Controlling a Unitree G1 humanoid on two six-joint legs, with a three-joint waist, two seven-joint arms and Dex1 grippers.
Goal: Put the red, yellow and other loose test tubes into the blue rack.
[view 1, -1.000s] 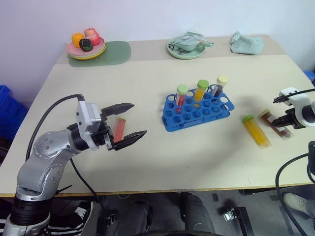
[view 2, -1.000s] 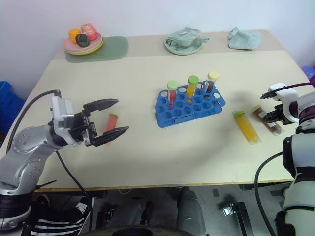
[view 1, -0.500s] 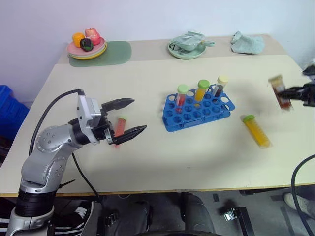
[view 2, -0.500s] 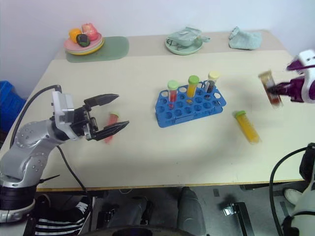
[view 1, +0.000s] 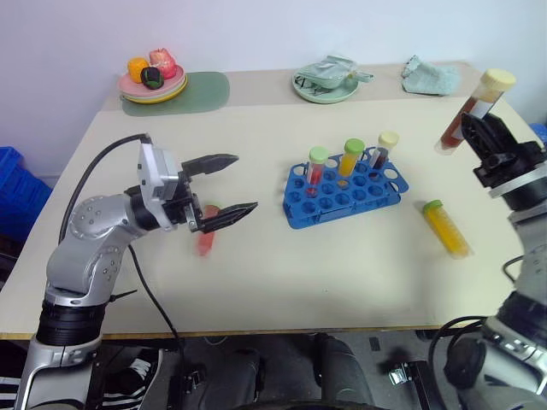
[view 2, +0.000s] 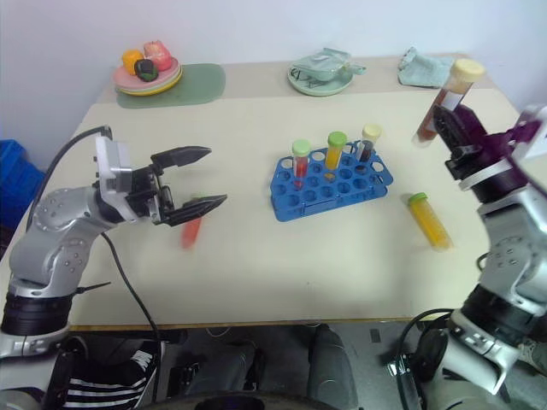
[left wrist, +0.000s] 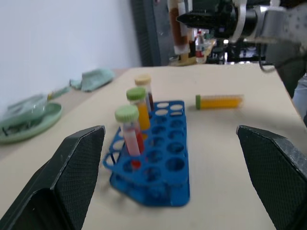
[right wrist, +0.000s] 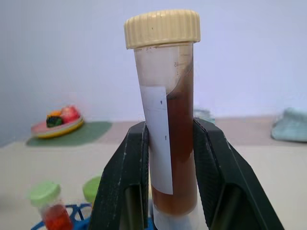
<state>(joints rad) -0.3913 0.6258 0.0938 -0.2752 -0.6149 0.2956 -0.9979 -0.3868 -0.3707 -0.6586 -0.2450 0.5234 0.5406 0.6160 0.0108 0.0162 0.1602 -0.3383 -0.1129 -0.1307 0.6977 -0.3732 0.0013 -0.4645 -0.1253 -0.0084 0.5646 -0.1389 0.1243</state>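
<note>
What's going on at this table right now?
A robot is loading test tubes into the blue rack, which already holds three. Its right gripper holds a brown tube in the air. A yellow tube and a red tube lie on the table; the open left gripper hovers over the red one.

beige table [view 1: 282,265] | plain pale wall [view 1: 256,30] behind — blue crate [view 1: 13,192] beside

Blue rack [view 1: 345,195] — brown tube [right wrist: 169,143], pale-yellow cap.
</note>
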